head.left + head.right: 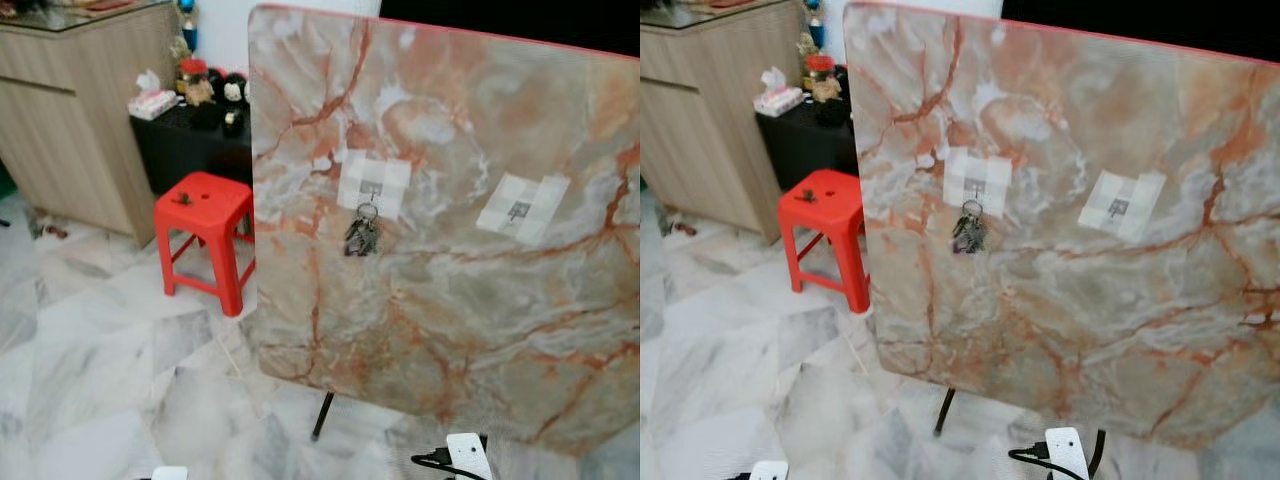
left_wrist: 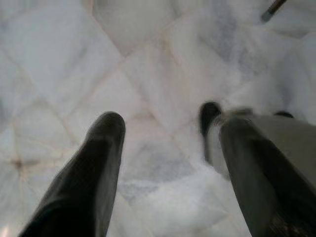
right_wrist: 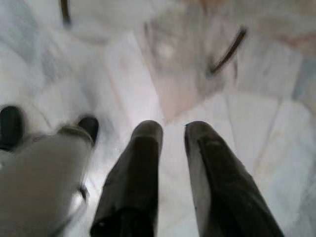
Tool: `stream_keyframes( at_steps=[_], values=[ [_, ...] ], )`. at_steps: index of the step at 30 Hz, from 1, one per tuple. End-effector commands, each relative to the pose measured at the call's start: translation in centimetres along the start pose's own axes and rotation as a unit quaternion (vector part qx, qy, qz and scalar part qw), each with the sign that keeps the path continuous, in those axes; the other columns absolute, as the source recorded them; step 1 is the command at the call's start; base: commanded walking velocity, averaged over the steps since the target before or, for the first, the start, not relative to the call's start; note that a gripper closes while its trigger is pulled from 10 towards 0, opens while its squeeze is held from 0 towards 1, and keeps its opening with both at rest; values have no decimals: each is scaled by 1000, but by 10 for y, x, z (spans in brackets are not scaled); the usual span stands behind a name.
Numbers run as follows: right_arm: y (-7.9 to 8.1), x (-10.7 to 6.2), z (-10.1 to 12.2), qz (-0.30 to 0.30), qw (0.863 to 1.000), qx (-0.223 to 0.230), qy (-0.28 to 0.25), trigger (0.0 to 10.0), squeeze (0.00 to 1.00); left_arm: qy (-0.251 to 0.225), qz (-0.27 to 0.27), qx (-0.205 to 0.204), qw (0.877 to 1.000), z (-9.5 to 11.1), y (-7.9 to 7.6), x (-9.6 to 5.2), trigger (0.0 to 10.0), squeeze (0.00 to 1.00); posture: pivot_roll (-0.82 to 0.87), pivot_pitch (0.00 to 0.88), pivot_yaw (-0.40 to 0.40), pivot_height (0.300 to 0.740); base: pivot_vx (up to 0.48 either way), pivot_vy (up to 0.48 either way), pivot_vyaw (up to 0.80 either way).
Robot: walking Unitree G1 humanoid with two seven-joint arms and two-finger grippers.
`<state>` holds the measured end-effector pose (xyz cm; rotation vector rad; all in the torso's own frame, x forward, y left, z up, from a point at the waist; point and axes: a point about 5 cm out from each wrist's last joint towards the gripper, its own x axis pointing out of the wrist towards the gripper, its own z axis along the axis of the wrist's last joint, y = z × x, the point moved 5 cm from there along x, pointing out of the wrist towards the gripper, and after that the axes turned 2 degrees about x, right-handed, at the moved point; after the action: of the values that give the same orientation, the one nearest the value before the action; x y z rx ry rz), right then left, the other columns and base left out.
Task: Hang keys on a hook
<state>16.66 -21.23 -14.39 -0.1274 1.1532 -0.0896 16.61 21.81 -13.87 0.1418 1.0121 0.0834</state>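
Keys [image 1: 361, 236] hang on left hook [image 1: 371, 190] of upright marbled board [image 1: 450, 330]. Left claw [image 2: 168, 143] fingers wide apart over floor [image 2: 148, 59]. Right claw [image 3: 173, 133] fingers slightly apart, empty.

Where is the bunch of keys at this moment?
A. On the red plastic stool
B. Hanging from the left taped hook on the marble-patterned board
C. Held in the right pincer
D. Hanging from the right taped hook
B: the bunch of metal keys dangles from the left taped hook on the upright marble-patterned board; the right taped hook is bare.

Board [image 1: 450, 300] face open around keys [image 1: 362, 236]; red stool [image 1: 204, 205] beside left edge.
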Motion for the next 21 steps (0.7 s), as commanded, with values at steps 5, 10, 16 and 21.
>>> stream_keyframes(
  at_steps=[5, 10, 16, 21],
  values=[
    [7, 0, 8, 7, 1000, 5, -11, 10000, 0, 15, 4, 13, 1000, -11, 9, -2, 10000, 0, 38, 0, -95, 740, 0, 480, 0],
    [6, 0, 7, 6, 1000, 6, -9, 10000, 0, 16, 3, 15, 1000, -12, 9, -2, 10000, 0, 36, 0, -93, 740, 0, 480, 0],
    [5, 0, 5, 5, 1000, 8, -8, 10000, 0, 18, 2, 17, 1000, -12, 8, -2, 10000, 0, 37, 0, -97, 740, 0, 480, 0],
    [4, 0, 7, 4, 1000, 9, -12, 10000, 0, 23, 0, 21, 1000, -14, 8, -2, 10000, 0, 34, 0, -98, 740, 0, 480, 0]
  ],
)
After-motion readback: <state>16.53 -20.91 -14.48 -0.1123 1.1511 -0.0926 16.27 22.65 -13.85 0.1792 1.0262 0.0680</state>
